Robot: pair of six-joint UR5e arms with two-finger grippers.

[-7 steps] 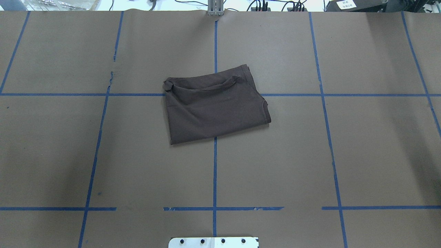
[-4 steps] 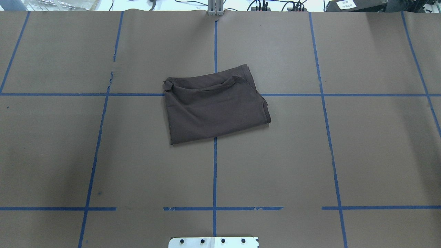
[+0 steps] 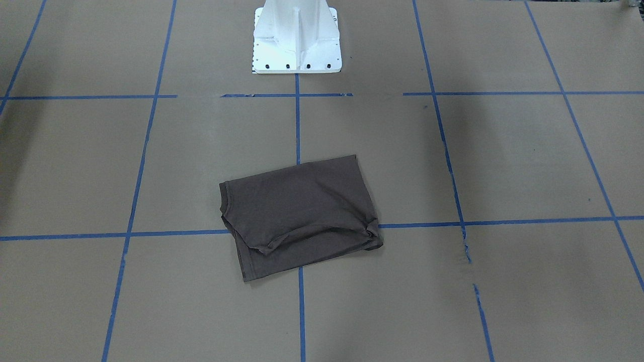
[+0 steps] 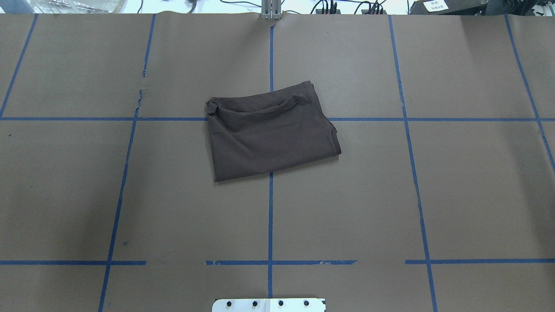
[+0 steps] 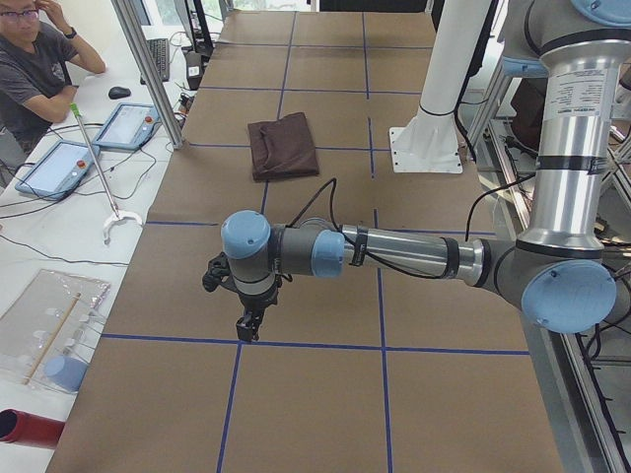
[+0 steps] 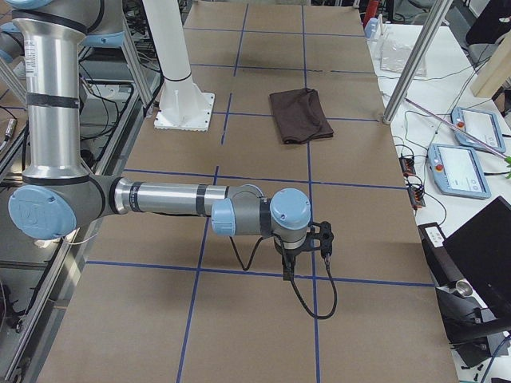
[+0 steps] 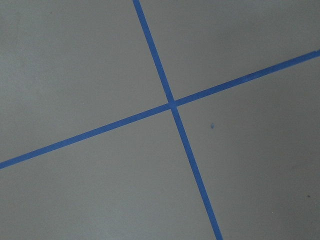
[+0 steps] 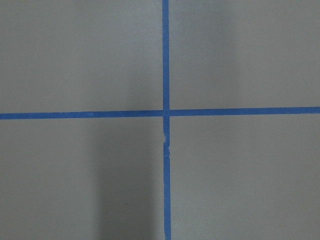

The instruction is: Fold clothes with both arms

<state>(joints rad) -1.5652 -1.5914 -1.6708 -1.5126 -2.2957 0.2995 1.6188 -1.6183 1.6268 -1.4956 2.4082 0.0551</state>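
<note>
Table [image 4: 173, 203]: T-shirt [image 4: 269, 134] (far from left claw [image 5: 246, 331])

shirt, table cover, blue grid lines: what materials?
T-shirt: soft matte knit, probably cotton jersey; it drapes and wrinkles. Table cover: matte brown paper, likely kraft; wavy at the far edge. Grid lines: blue adhesive tape, probably painter's; frayed, broken stretches.

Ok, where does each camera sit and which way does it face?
Front-facing: across the table, facing the pedestal; T-shirt central, no arms.
Overhead: behind the robot, looking forward; same T-shirt, no arms.
Left: table's end; left arm near.
Right: opposite end; right arm near.
Left wrist: downward, tape cross only.
Right wrist: another tape cross.
Both side views share the T-shirt.
</note>
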